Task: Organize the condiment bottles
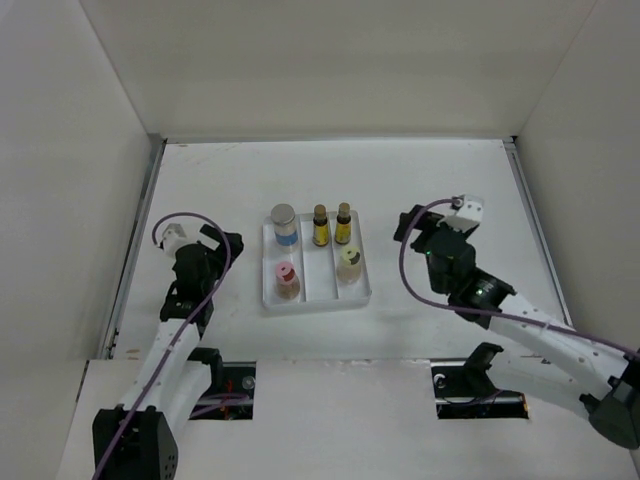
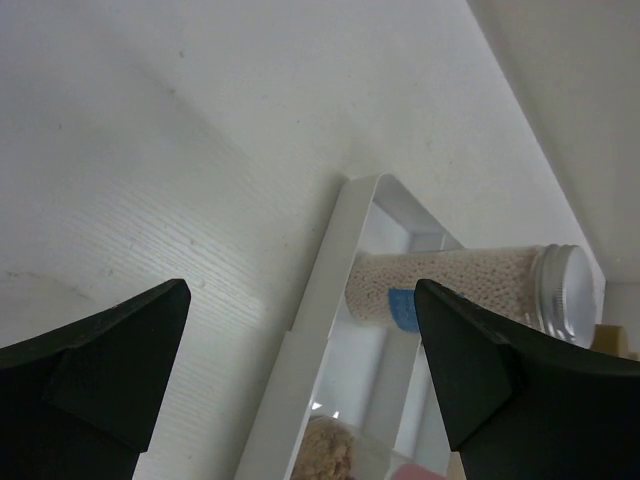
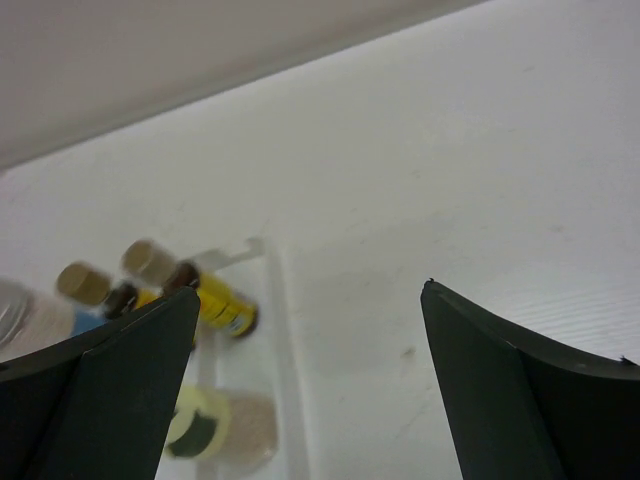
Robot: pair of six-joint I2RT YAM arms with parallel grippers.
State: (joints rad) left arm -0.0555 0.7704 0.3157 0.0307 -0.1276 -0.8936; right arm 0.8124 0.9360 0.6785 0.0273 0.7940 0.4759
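Note:
All five bottles stand upright in the white tray [image 1: 316, 299]. The grey-lidded blue-labelled jar [image 1: 284, 224] and the pink-topped bottle [image 1: 286, 280] are in its left compartment. One slim yellow-labelled bottle [image 1: 320, 226] is in the middle one. The other slim bottle [image 1: 343, 223] and the cream-topped bottle [image 1: 349, 265] are in the right one. My left gripper [image 1: 232, 243] is open and empty, left of the tray; its view shows the jar [image 2: 470, 290]. My right gripper [image 1: 407, 222] is open and empty, right of the tray; its view shows the slim bottles [image 3: 215, 300] and the cream-topped bottle [image 3: 205, 425].
White walls enclose the table on the left, back and right. A purple cable loops over each arm. The tray's left rim [image 2: 310, 330] lies between the left fingers in the left wrist view.

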